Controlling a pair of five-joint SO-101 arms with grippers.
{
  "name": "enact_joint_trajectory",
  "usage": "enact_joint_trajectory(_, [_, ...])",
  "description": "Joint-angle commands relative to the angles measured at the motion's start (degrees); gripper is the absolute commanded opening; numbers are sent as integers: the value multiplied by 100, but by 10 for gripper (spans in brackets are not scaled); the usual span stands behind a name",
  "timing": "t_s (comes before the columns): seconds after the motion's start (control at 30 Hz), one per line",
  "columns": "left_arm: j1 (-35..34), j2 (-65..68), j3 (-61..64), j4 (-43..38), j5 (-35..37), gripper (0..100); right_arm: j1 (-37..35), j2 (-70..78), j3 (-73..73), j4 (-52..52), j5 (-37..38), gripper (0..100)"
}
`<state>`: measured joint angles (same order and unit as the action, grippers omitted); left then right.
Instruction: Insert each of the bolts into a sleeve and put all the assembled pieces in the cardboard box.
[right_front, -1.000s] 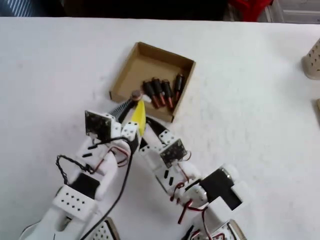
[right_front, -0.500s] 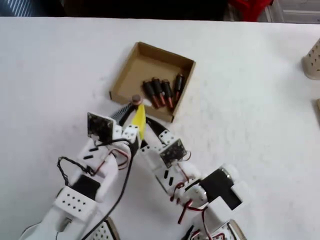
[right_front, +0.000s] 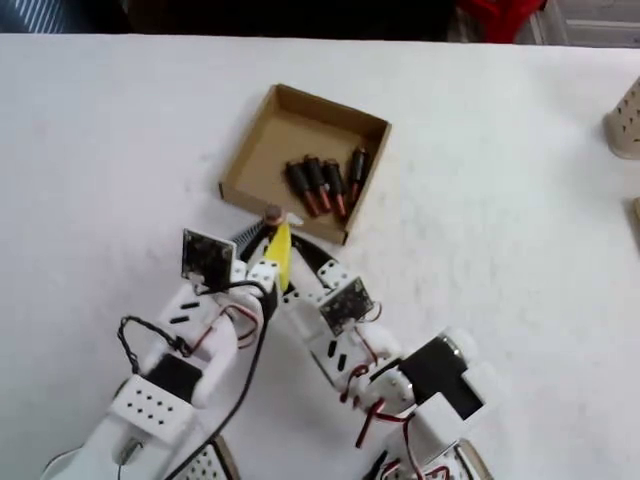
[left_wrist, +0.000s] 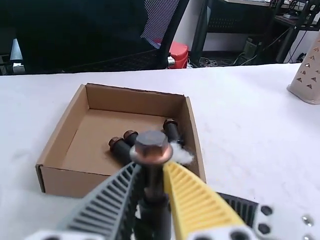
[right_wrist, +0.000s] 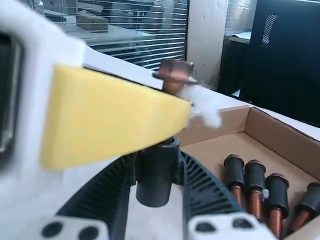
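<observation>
Cardboard box | seemingly four assembled pieces inside | bolt, sleeve outside

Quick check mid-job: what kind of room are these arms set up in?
Probably an office or lab workroom: a mesh-backed office chair stands behind the white table, and slatted window blinds hang beyond it.

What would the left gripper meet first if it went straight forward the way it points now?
Probably the near wall of the open brown cardboard box, just ahead of the left gripper; depth is unclear.
</observation>
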<state>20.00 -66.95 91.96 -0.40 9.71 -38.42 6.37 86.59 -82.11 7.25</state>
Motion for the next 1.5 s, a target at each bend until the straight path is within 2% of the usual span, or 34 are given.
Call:
enact_joint_trajectory(0.0, [-40,-13,-62,18,-70,59,4,-22,-97,4,-44,15])
enact_joint_trajectory(0.2, [-48,4,9,141,-44,394,4,-22,-97,4,-44,15])
enact_joint_trajectory(0.27, [-48,-13,-18,413,-44,439,4,-22,-97,4,-44,15])
enact_joint_trajectory(0.57, [-426,-22,-308,545,-26,400,4,-22,-97,4,-44,15])
enact_joint_trajectory(0.97, [-1244,-22,-949,510,1451,397,4,-22,-105,4,-44,15])
enact_joint_trajectory(1.2, [-1437,-31,-1011,510,1547,391,4,-22,-114,4,-44,15])
enact_joint_trajectory(1.3, [-1675,-207,-1037,545,1547,309,4,-22,-114,4,-44,15])
enact_joint_trajectory(1.37, [-1851,-505,-993,571,1530,216,4,-22,-114,4,-44,15])
enact_joint_trajectory(1.47, [-2114,-989,-976,1134,1530,55,13,-22,-114,4,-44,15])
